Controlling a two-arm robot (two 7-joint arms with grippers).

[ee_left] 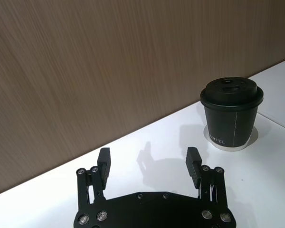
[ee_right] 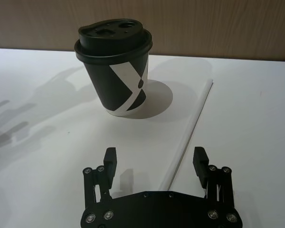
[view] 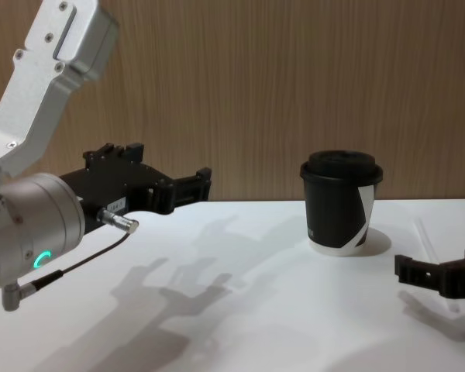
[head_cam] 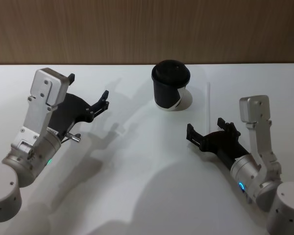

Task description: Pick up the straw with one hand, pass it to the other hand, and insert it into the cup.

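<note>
At upper centre, the cup [head_cam: 170, 85] stands on our bench [head_cam: 137, 166], with the straw [head_cam: 209, 100] lying just right.
Our right tool [head_cam: 205, 128], lower right, and left tool [head_cam: 87, 88], left, both gape empty.

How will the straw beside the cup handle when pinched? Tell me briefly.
The straw looks long and thin, so it is probably light and may flex or flatten under a hard pinch. Being round and lying loose on the smooth white table, it would likely roll if nudged sideways. Its plastic could slip in the open right gripper.
</note>
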